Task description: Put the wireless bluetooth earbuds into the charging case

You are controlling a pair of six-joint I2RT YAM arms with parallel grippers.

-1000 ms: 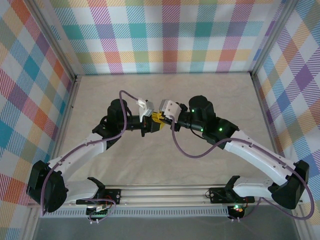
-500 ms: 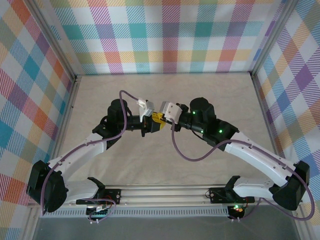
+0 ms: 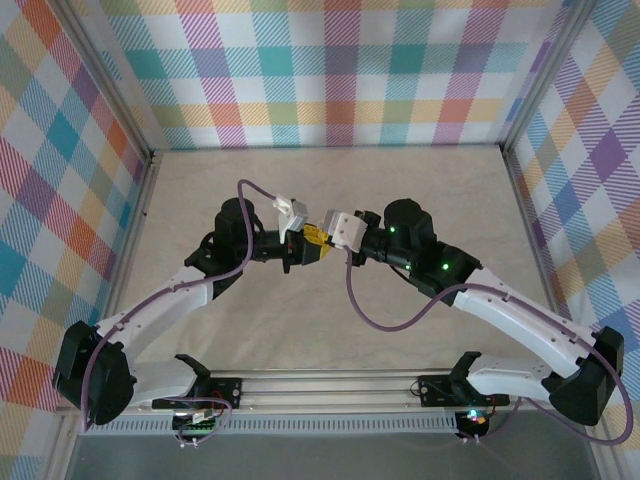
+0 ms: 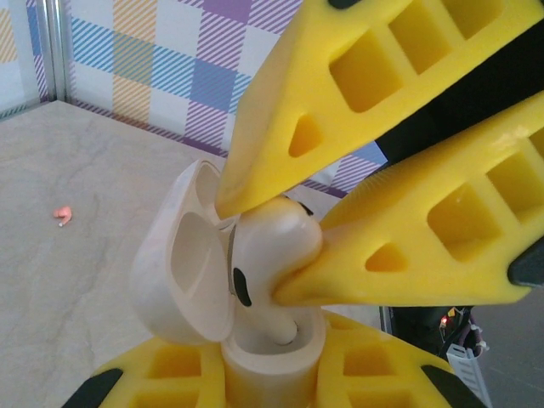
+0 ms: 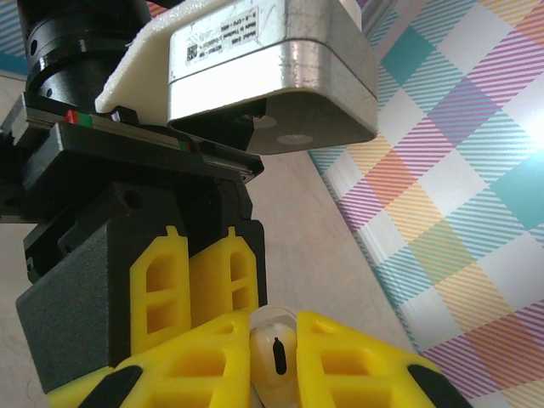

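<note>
A white rounded charging case with its lid swung open to the left is held low in the left wrist view. My left gripper is shut on its base. A white earbud has its stem down inside the case opening and its head above the rim. My right gripper is shut on that earbud, one yellow finger on each side. In the right wrist view the earbud sits between the right gripper fingers. From above, both grippers meet over the table's middle.
A tiny salmon-pink bit lies on the beige table to the left of the case. Plaid walls enclose the table on three sides. The left gripper's yellow fingers and black body stand close in front of the right wrist.
The right arm's wrist and elbow have shifted slightly right and toward the front. Both grippers stay pressed together at the same spot.
</note>
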